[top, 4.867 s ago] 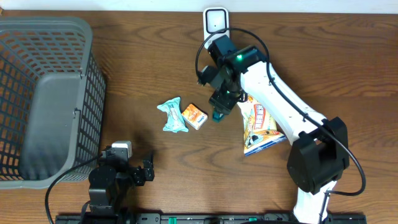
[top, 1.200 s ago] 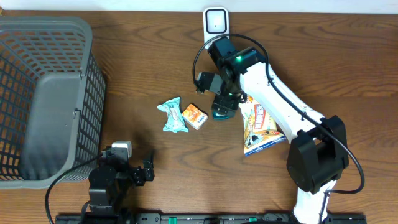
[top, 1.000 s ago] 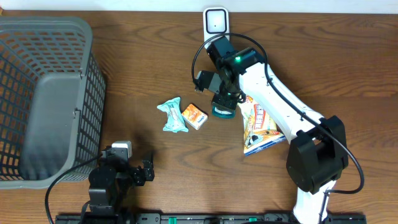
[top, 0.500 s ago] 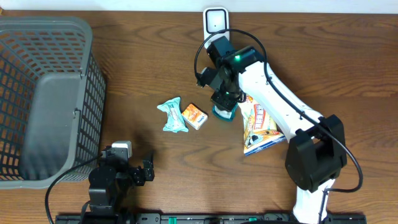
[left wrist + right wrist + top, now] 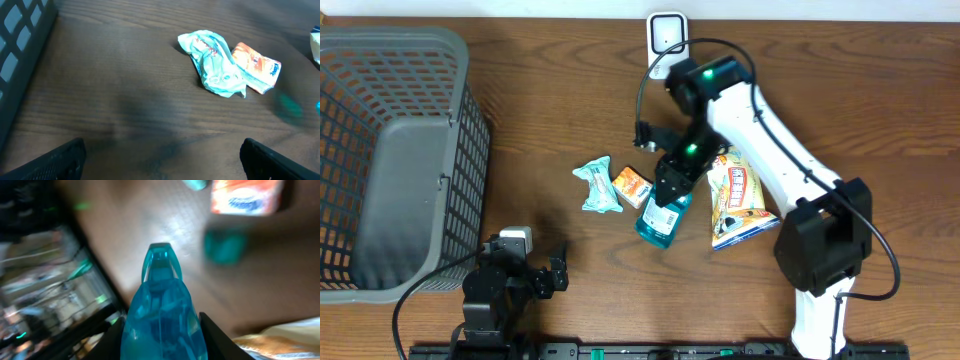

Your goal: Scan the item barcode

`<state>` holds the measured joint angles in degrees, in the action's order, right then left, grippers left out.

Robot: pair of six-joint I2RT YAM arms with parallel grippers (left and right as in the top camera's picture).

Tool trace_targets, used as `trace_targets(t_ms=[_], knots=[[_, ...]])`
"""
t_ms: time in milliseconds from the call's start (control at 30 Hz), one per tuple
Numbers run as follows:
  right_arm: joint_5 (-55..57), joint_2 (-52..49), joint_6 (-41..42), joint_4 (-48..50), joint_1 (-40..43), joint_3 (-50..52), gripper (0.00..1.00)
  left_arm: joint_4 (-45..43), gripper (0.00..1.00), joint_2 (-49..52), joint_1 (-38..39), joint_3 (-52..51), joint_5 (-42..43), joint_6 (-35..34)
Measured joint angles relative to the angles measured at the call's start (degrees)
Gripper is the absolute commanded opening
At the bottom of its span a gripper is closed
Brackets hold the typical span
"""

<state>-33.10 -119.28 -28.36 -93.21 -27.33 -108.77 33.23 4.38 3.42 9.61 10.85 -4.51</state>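
Overhead, the right claw [image 5: 672, 183] is clenched on a teal bottle [image 5: 657, 217] near the middle of the tabletop [image 5: 550, 90]. The bottle slants out of the claw toward the near left, its free end just near of an orange packet [image 5: 632, 186]. Whether it touches the wood I cannot tell. In the right wrist view the bottle [image 5: 161, 320] fills the gap between the two dark fingers [image 5: 114, 330], one on each flank, with its narrow end pointing away from the lens. The view is blurred, but the orange packet [image 5: 245, 197] shows at the top edge.

Just left of the orange packet, and touching it, lies a crumpled teal wrapper [image 5: 595, 187]. To the right of the bottle a snack bag [image 5: 735, 202] lies flat, partly under the white right arm [image 5: 770, 130]. A white scanner [image 5: 667, 32] stands at the far edge, well apart from the bottle.

The left claw [image 5: 162, 150] is released — its fingers stand wide apart low over bare wood at the near edge, with nothing between them. From its camera the wrapper [image 5: 214, 62] and packet [image 5: 256, 67] lie ahead, side by side. A grey basket [image 5: 390, 150] takes up the left side of the tabletop.
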Motion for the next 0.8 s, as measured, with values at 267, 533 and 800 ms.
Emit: trace_targets(t_ms=[267,533,800], knots=[[-8.79,1.79,-10.01,-3.78,7.61,-0.17,0.06,0.02,0.98,0.0,0.0,0.0,0.02,0.0],[-14.01,14.4,-13.79,-3.65,18.88,-0.09,0.08,0.02,0.98,0.0,0.0,0.0,0.02,0.0],[-16.63,30.93,-16.65,-4.0,22.21,3.54,0.08,0.02,0.98,0.0,0.0,0.0,0.02,0.0]])
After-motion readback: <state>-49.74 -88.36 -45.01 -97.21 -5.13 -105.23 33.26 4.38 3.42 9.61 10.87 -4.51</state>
